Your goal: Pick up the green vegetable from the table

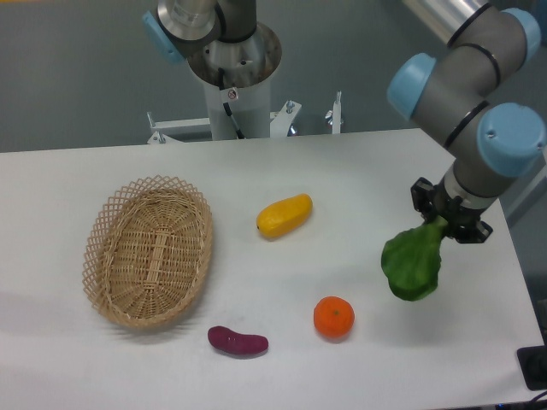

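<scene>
One thin stem is all the jaws pinch; the green vegetable, dangling over the counter, could slip free

The green vegetable is a bok-choy-like toy with a broad dark green leaf end hanging downward and its narrower stem end pointing up. It hangs over the right part of the white table.
</scene>
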You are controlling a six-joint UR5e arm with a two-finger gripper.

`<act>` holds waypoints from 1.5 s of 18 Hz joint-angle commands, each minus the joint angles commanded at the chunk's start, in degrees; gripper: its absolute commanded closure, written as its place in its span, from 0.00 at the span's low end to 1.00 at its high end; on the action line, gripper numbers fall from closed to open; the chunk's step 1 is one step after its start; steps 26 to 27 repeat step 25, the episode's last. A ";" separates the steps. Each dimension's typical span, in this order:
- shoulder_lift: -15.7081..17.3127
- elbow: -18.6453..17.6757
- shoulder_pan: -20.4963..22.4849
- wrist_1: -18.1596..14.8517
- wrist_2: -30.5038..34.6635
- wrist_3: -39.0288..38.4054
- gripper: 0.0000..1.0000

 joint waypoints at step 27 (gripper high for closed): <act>-0.97 -0.52 -0.88 2.02 1.32 0.00 0.68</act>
